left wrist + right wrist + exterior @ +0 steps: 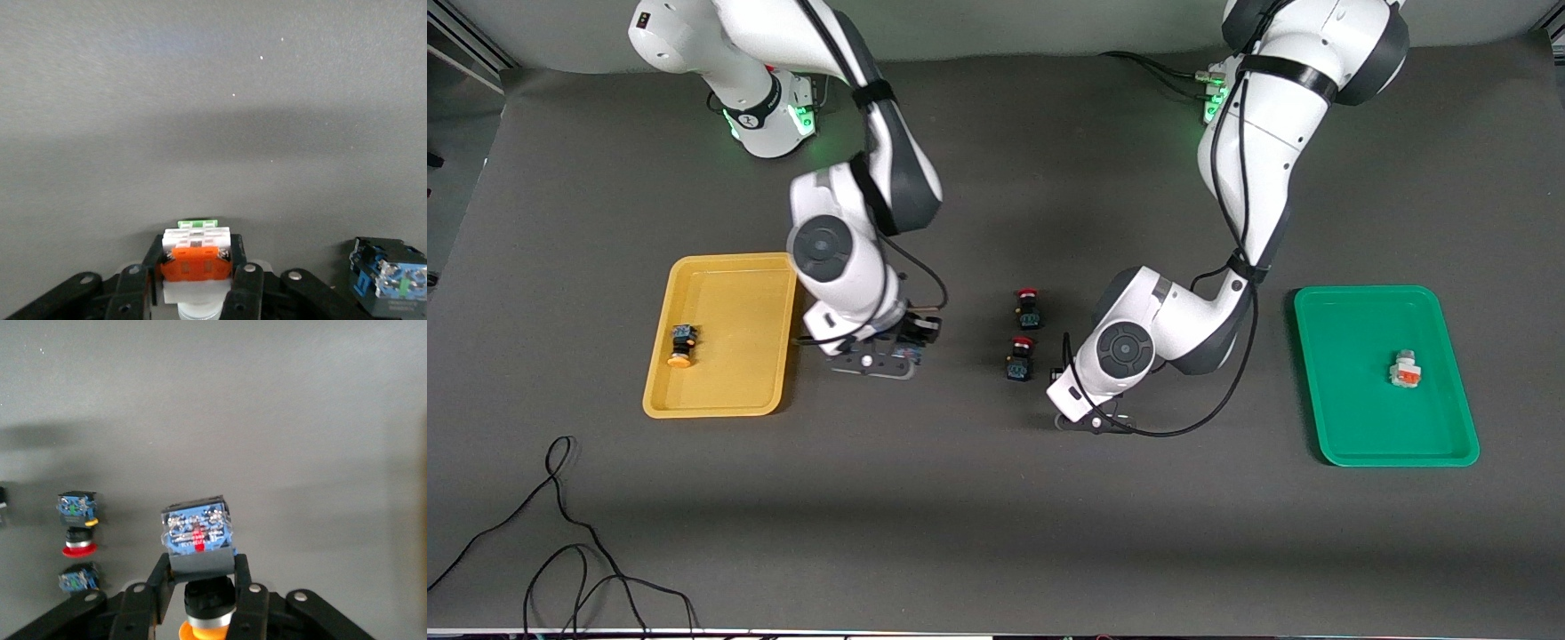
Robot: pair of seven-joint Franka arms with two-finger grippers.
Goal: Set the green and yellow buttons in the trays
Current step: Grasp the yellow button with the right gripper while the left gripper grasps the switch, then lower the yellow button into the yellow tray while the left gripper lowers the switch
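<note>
Dark grey matting covers the whole table (996, 516), with a loose black cable (560, 533) curling across its corner nearest the front camera at the right arm's end. Two trays sit at the ends: the yellow tray (734, 391) toward the right arm's end holds one yellow-capped button (682, 345), and the green tray (1360, 436) toward the left arm's end holds one white-and-orange button (1404, 368).

Between them the left arm reaches down to the mat and the right gripper is raised above it. From the front each wrist blocks its own fingers – the wrist views show them. The right gripper (200, 600), just beside the yellow tray, is clamped on a dark switch with a yellow-orange cap (199, 550), the cap cut off at the frame edge. The left gripper (197, 277), near the table's middle, is clamped on a white block with an orange face (195, 257).

Two red-capped switches (1029, 307) (1020, 357) stand between the grippers, apart from both.
</note>
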